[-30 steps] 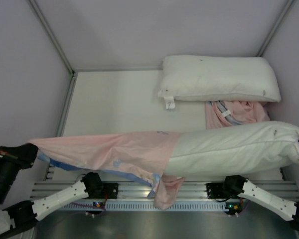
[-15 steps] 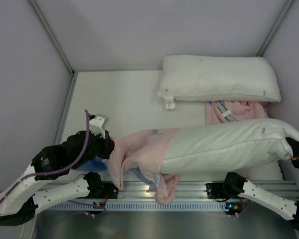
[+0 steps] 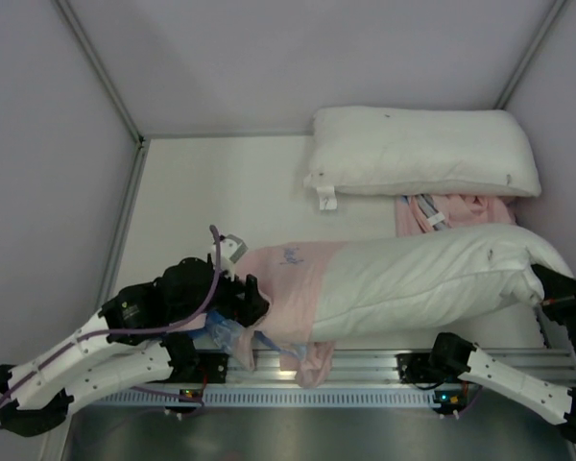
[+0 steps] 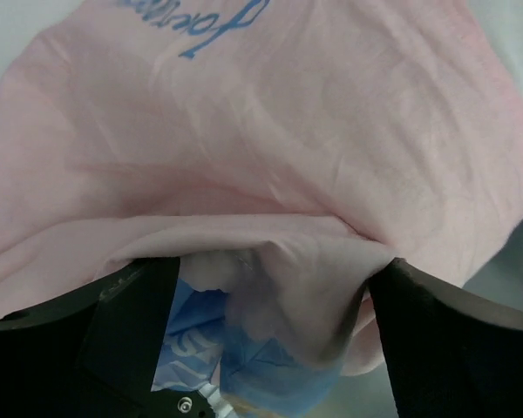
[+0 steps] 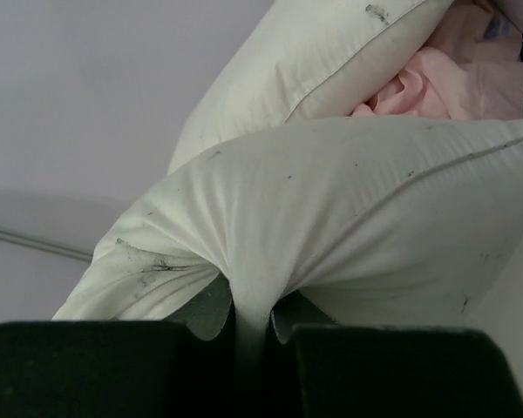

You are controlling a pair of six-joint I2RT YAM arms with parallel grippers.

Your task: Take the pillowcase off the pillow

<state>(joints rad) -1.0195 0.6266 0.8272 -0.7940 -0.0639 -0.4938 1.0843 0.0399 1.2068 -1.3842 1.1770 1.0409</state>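
Note:
The white pillow (image 3: 432, 274) lies across the near part of the table. The pillowcase (image 3: 288, 288), pink side up, is bunched slack over the pillow's left end, and a fold hangs over the front rail. My left gripper (image 3: 252, 303) sits at that bunched end. In the left wrist view it (image 4: 275, 280) stands open, and loose pink and blue pillowcase (image 4: 270, 157) cloth lies between its wide-apart fingers (image 4: 113, 331). My right gripper (image 3: 549, 291) is at the pillow's right end. In the right wrist view it (image 5: 251, 326) is shut on a pinch of the pillow's (image 5: 349, 209) white fabric.
A second white pillow (image 3: 422, 152) with a small corner tag lies at the back right. A crumpled pink cloth (image 3: 456, 216) sits between it and the held pillow. Grey walls close in on both sides. The aluminium rail (image 3: 365, 370) runs along the near edge.
My left arm swung from the far left in towards the pillow. The stretched pillowcase went slack and bunched up, and the left gripper opened. The right gripper kept its grip.

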